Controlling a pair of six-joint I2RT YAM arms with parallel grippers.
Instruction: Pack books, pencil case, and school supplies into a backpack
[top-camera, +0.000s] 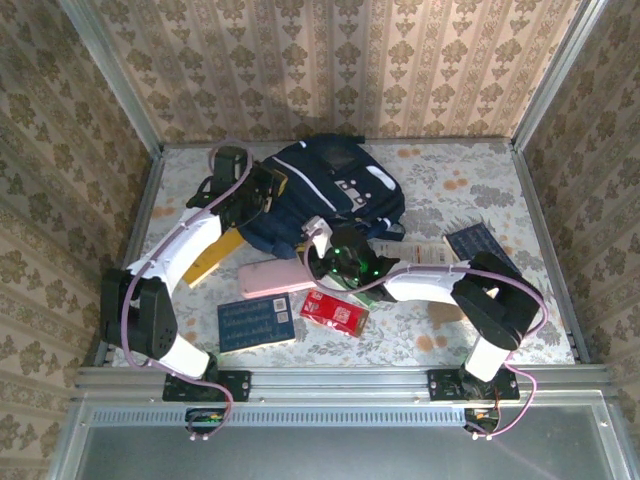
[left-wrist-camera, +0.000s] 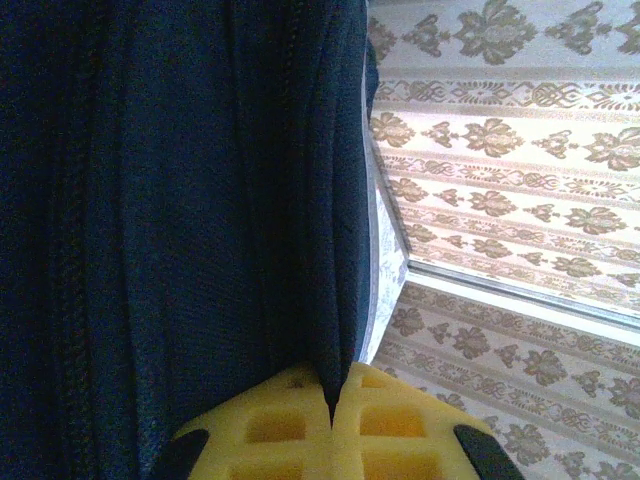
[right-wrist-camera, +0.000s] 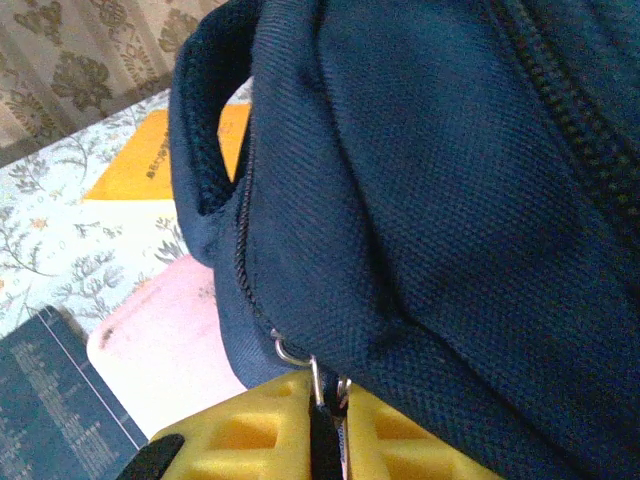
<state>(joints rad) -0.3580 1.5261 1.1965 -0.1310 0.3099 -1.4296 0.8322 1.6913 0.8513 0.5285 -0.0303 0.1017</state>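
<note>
The left tool (left-wrist-camera: 333, 398) is closed tight, its yellow pads (left-wrist-camera: 400, 425) pinching a fold of dark fabric at the edge of the backpack (left-wrist-camera: 150, 200). From above, this tool (top-camera: 266, 190) sits at the backpack's left side, against the navy cloth.

The right tool (right-wrist-camera: 326, 400) is closed down to a narrow slit, gripping the zipper pull (right-wrist-camera: 320, 438), a dark tab hanging from a small metal ring on the backpack's (right-wrist-camera: 450, 200) zipper line. In the overhead view it (top-camera: 320, 245) meets the near edge of the backpack (top-camera: 330, 185), which lies at the middle rear of the tabletop (top-camera: 540, 180).

Just beside the right tool lies the pencil case (top-camera: 270, 277), pale pink, also seen under the bag's corner from the wrist (right-wrist-camera: 170, 350). The yellow book (top-camera: 215, 262) rests to its left, partly under the left arm. The blue book (top-camera: 256, 322) and the red pack (top-camera: 335, 312) lie nearer the arm bases. The white strip (top-camera: 420, 252) and the navy book (top-camera: 480, 242) sit to the right, by the right arm
</note>
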